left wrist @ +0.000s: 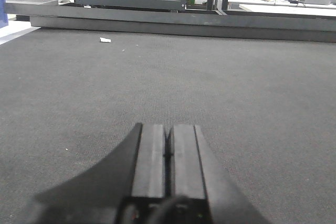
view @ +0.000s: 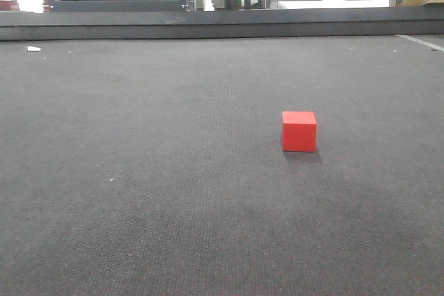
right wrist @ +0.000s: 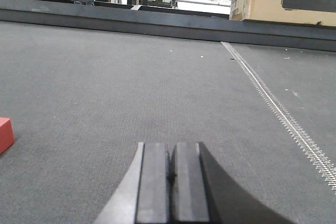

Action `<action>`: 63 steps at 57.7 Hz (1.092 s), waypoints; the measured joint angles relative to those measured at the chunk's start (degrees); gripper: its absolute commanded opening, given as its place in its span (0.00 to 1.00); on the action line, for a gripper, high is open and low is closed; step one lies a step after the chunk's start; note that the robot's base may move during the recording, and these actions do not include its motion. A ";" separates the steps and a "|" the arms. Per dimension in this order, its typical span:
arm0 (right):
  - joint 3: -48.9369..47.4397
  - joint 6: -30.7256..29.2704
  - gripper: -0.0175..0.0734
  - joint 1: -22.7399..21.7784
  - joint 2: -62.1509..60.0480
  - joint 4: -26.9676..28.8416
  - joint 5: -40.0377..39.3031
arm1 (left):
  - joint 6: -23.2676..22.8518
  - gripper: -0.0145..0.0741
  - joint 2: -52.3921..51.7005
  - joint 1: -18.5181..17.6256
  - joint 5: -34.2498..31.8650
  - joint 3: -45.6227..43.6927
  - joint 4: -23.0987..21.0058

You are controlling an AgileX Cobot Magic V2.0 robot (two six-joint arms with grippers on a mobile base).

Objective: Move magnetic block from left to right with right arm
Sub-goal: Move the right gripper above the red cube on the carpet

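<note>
Right hand point(right wrist: 172, 150) — shut, empty — should open wide, swing left to the block point(view: 299, 131) on the counter point(view: 139, 206), then straddle it squarely.

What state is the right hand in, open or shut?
The right hand is shut, empty: its fingers meet with no gap in the wrist view, and the magnetic block sits apart on the mat.
</note>
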 measured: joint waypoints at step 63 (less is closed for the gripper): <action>-4.39 0.66 0.26 0.00 0.00 0.00 -0.68 | 0.00 0.02 0.00 0.00 0.00 0.00 0.00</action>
